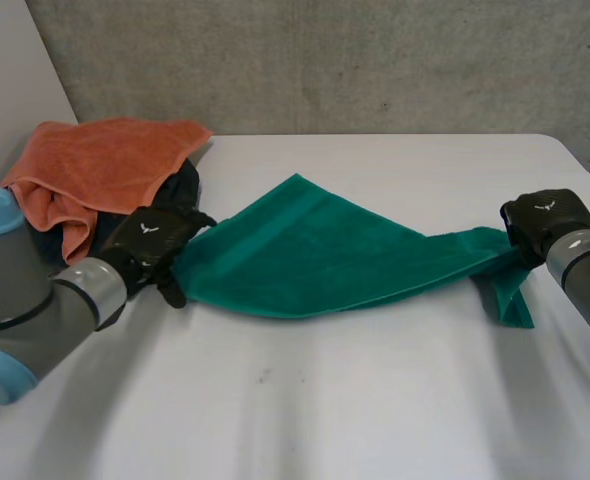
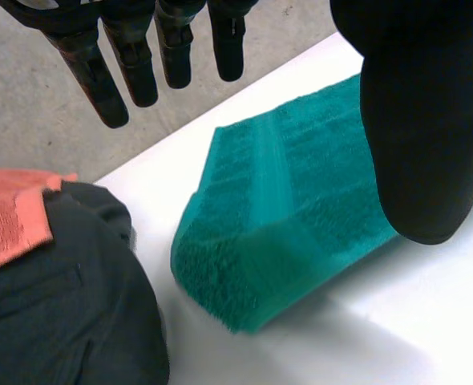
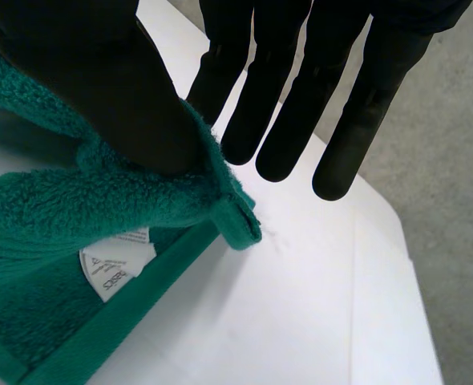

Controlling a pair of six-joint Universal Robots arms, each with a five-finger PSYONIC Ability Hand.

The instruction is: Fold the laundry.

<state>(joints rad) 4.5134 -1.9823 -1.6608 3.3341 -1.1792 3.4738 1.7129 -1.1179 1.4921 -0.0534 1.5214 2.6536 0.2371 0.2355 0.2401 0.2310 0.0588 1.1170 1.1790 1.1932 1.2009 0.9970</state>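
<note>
We have the green towel (image 1: 315, 250) lying lengthwise toward the table's (image 1: 375, 410) right edge. Our right hand (image 1: 543, 218) pinches that end, and our left hand's (image 1: 155, 238) straight fingers (image 2: 132, 64) hover above the other, holding nothing.

Green terry towel (image 1: 325, 250) is laid across the middle of the white table (image 1: 375, 400). Left hand (image 1: 155, 240) is placed at its left corner, right hand (image 1: 545, 215) at its right end. Orange terry towel (image 1: 100, 165) is heaped on a dark garment (image 1: 187, 182) at the far left, just behind the left hand.
</note>
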